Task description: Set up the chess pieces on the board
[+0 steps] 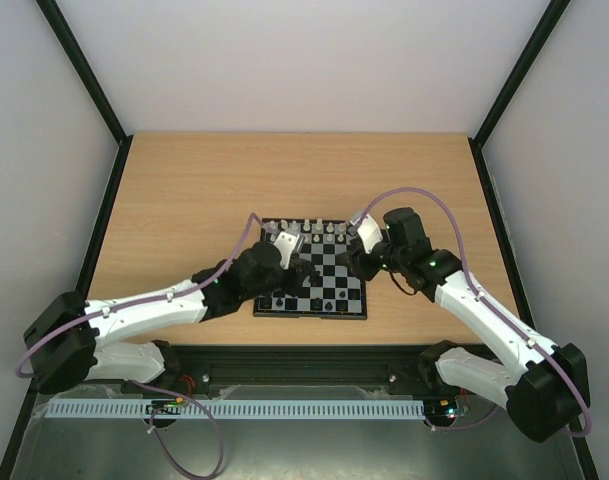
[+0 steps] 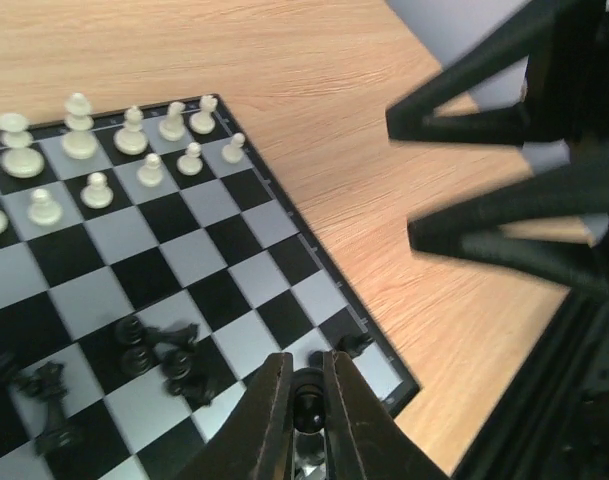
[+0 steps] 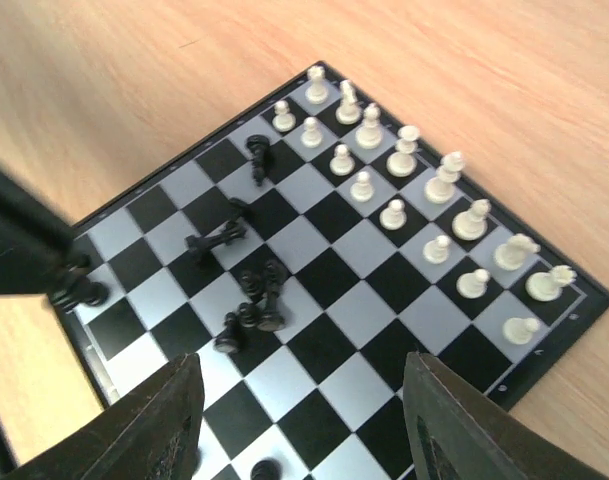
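Observation:
The board (image 1: 356,312) lies at the table's near middle, between my arms. White chess pieces (image 3: 402,160) stand in two rows along its far side, also in the left wrist view (image 2: 132,130). Several black pieces (image 3: 254,300) lie toppled mid-board, also in the left wrist view (image 2: 159,355). One black piece (image 2: 354,345) stands on a corner square. My left gripper (image 2: 308,385) is shut on a black piece (image 2: 310,402) just above the board's near edge (image 2: 382,352). My right gripper (image 3: 304,425) is open and empty over the board's right part. Both grippers show from above: left (image 1: 302,268), right (image 1: 356,262).
Another black piece (image 3: 79,290) stands at a board corner beside a dark part of the left arm (image 3: 14,240). One black piece (image 3: 266,468) sits between my right fingers' bases. The right arm (image 2: 524,150) looms beyond the board's right edge. Bare wooden table (image 1: 204,190) surrounds the board.

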Controlling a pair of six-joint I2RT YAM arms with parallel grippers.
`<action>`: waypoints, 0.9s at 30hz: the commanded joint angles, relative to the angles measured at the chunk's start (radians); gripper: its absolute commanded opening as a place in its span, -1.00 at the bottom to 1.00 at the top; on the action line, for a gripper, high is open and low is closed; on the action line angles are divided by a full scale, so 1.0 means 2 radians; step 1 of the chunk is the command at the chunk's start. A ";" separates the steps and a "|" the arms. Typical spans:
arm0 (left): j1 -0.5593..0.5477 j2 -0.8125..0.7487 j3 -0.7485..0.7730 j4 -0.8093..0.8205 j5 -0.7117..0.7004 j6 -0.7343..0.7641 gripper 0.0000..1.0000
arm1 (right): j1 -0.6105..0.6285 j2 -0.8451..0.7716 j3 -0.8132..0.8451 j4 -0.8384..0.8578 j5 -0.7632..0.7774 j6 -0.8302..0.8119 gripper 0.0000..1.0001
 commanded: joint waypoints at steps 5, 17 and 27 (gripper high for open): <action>-0.067 -0.011 -0.036 -0.073 -0.221 0.061 -0.86 | -0.007 0.008 -0.010 0.023 0.061 0.009 0.12; -0.050 0.053 -0.011 -0.134 -0.216 0.047 -0.85 | -0.007 0.022 -0.011 0.012 0.037 -0.001 0.12; 0.018 0.021 -0.051 -0.118 -0.151 0.047 -0.85 | -0.007 0.031 -0.011 0.008 0.030 -0.006 0.12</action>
